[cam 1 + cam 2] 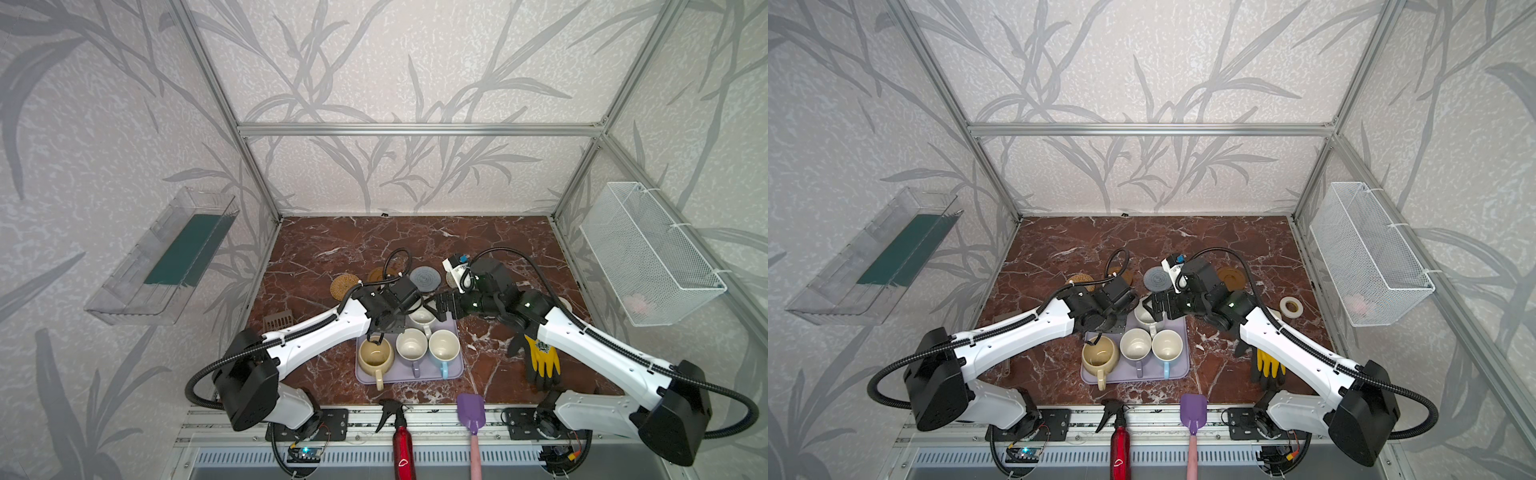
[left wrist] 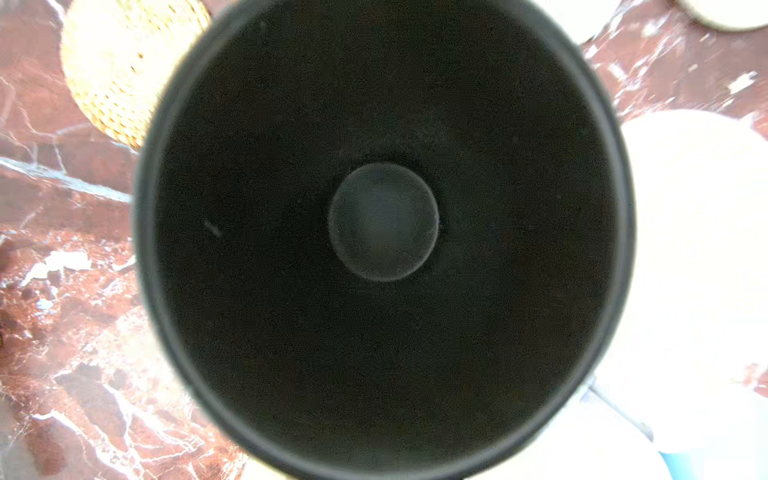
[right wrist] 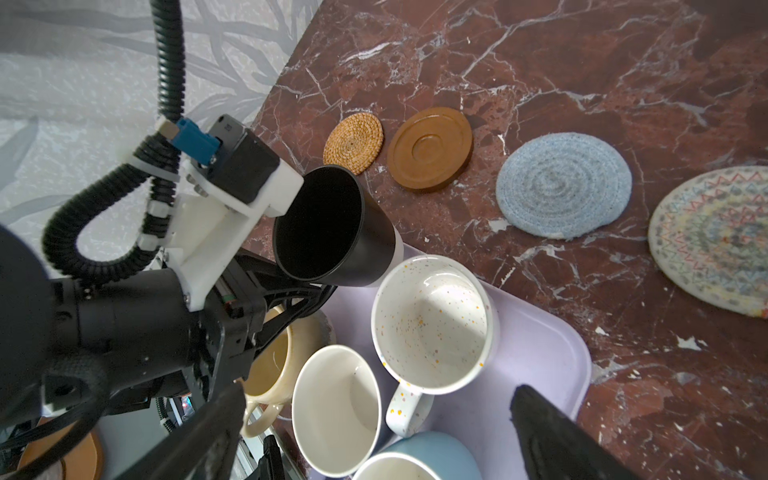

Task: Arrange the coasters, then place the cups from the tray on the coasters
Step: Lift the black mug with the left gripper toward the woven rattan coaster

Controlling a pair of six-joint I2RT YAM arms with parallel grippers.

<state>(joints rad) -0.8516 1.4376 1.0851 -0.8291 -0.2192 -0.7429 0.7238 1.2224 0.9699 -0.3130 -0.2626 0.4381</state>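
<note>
Holding the black mug by its wall near the rim, the left end effector is clamped shut on it. The mug hangs tilted over the far left corner of the tray, just short of the golden rattan coaster. Such a narrow pinch on a smooth wall could let it swing or slip onto the speckled white mug beside it. If it is set down tilted, its base may catch the coaster's edge and push it into the amber coaster. The right end effector hovers over the tray, empty, with its jaws spread wide. It is close enough that the two arms could clash.
</note>
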